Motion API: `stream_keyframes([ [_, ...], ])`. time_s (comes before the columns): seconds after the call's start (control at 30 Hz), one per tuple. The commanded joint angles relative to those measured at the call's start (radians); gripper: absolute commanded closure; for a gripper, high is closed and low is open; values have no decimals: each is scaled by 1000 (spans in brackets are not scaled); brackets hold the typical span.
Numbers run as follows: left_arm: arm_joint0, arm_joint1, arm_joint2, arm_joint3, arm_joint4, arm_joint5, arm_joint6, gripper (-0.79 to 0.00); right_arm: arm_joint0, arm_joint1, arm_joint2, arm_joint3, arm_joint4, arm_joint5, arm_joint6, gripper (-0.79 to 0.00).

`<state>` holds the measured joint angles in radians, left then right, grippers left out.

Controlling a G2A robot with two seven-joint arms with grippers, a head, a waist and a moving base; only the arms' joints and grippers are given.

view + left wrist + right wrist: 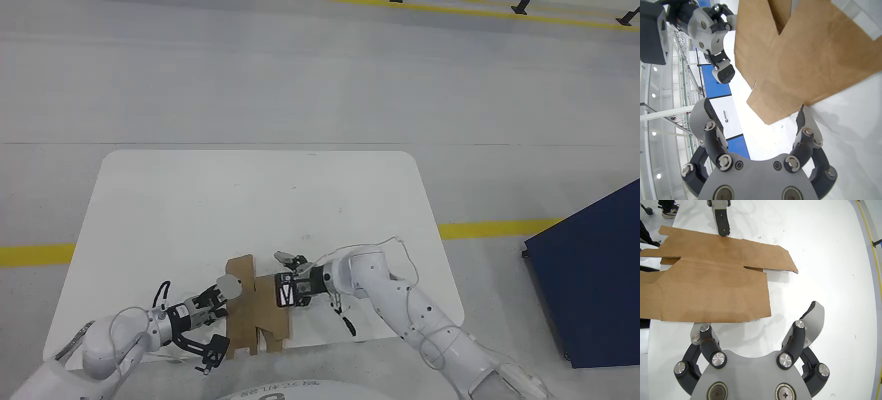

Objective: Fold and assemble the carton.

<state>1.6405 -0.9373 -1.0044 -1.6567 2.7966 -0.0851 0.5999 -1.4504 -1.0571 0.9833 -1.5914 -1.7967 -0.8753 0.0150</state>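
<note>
The flat carton (pixel 255 305) is laid at the counter's (pixel 200 200) near edge, long axis running front to back, flanked by the left gripper (pixel 753 108) and right gripper (pixel 755 315), both spread wide.

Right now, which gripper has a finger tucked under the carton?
The right gripper: one finger is hidden beneath the carton's near edge. The left gripper only rests a fingertip against the opposite edge.

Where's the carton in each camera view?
Top view: carton lies flat at the near edge of the white table.
Left wrist view: just beyond the open left tool.
Right wrist view: flat ahead of the right tool.
Shared landmark: the white table.
</note>
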Motion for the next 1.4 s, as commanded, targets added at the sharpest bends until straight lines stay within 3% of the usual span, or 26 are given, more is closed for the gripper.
stream_keyframes([
  [0.0, -1, 0, 1, 1, -1, 2, -2, -785, -2, 1, -7, -4, -13, 16, -19, -785],
  [0.23, -4, 3, -6, 4, -17, 5, 3, -785, -52, 17, -11, -74, -97, 69, -67, -785],
  [0.27, -4, 4, -8, 4, -21, 6, 4, -785, -63, 21, -9, -88, -115, 73, -73, -757],
  [0.33, -4, 5, -11, 5, -28, 8, 8, -785, -84, 28, -3, -111, -147, 82, -80, -597],
  [0.53, -2, 8, -22, 6, -44, 17, 12, -785, -128, 45, 22, -162, -180, 103, -96, -274],
  [0.67, 0, 10, -29, 7, -57, 18, 14, -785, -140, 53, 34, -174, -191, 93, -109, -194],
  [0.77, 0, 11, -31, 9, -63, 19, 14, -785, -141, 58, 40, -178, -191, 84, -116, 0],
  [1.03, 4, 17, -66, -7, -111, 44, 13, -785, -134, 66, 59, -171, -157, 67, -142, 0],
  [1.23, 58, 34, -180, -55, -245, 119, 58, -785, -121, 69, 95, -146, -65, 64, -164, 0],
  [1.37, 101, 46, -253, -80, -333, 131, 125, -785, -109, 68, 147, -122, 77, 74, -189, 0],
])
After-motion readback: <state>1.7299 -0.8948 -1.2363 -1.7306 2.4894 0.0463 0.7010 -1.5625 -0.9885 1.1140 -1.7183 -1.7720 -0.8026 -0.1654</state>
